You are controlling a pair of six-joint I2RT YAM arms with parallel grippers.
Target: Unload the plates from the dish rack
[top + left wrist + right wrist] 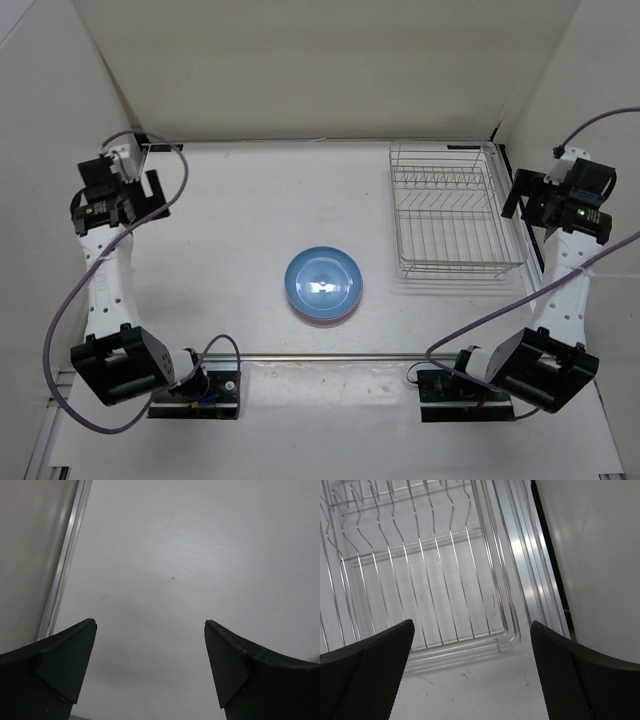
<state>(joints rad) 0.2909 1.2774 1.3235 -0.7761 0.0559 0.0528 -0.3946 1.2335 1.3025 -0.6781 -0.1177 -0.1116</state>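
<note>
A light blue plate (323, 284) lies flat on the table, in the middle, to the left of and nearer than the dish rack. The silver wire dish rack (450, 212) stands at the back right and its slots hold nothing. The pink plate is under the blue plate, with just its rim showing. My left gripper (135, 192) is open and empty at the far left; the left wrist view shows only bare table between the fingers (150, 625). My right gripper (527, 196) is open and empty beside the rack's right side. The right wrist view (471, 625) shows the rack's corner (420, 570) below it.
White walls enclose the table on the left, back and right. An aluminium rail (530, 565) runs along the wall next to the rack, and another rail (62, 570) runs by the left gripper. Purple cables loop around both arms.
</note>
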